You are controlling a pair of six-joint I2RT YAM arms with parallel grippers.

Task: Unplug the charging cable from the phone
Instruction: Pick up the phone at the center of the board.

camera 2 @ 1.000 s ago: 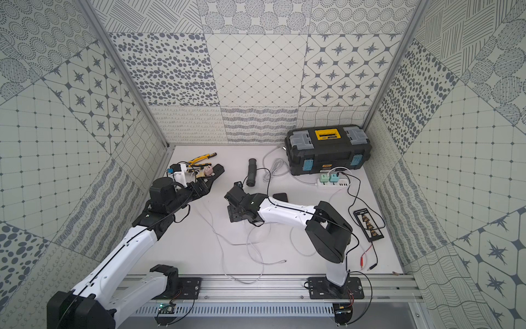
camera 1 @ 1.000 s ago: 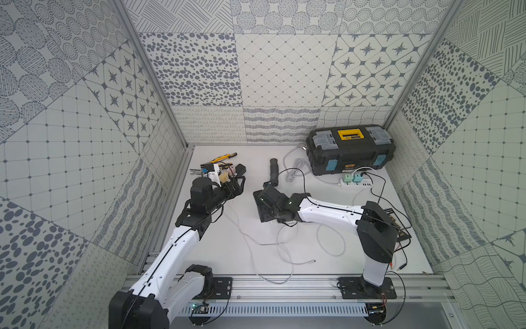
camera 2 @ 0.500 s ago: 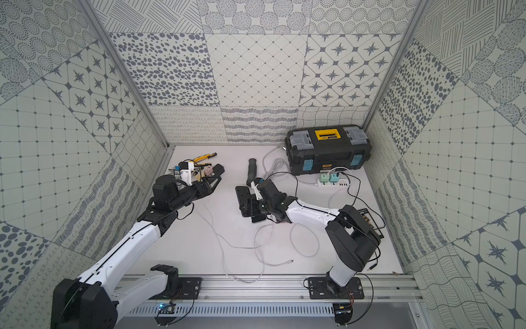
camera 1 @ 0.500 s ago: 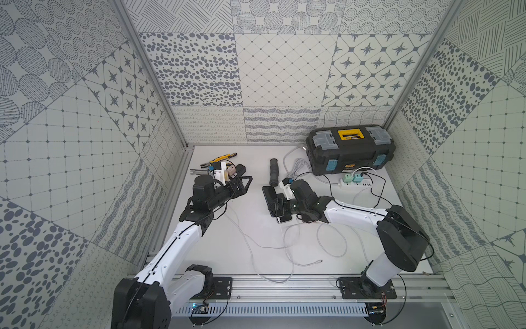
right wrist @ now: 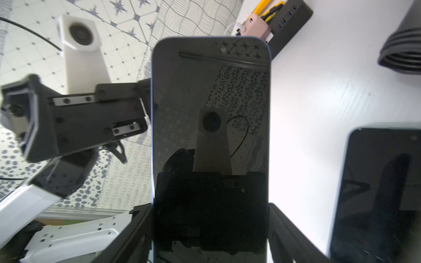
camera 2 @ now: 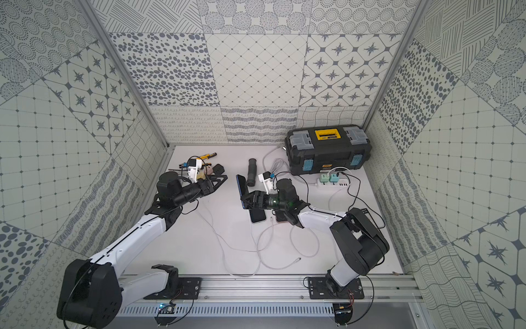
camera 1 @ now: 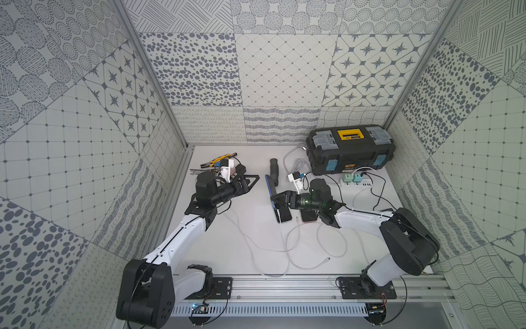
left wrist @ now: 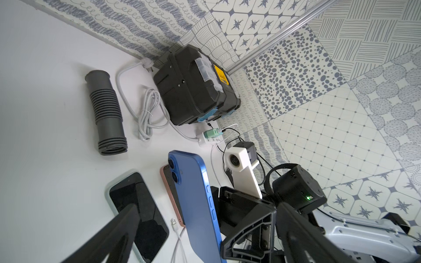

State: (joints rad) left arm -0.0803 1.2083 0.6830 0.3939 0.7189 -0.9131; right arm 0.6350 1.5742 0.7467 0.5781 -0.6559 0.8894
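Now, in both top views the right jaws grip the blue phone (camera 1: 269, 189) (camera 2: 240, 190) above the counter (camera 1: 250, 205); the left jaws gape empty nearby. Left wrist: a white cable (left wrist: 176, 243) lies beside it, plug end visible. Right wrist: squeeze firmly, then pull the plug straight.

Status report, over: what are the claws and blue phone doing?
Left gripper open, empty. Right gripper shut on raised blue phone. White cable at its lower end, plug visible. Teal phone beneath.
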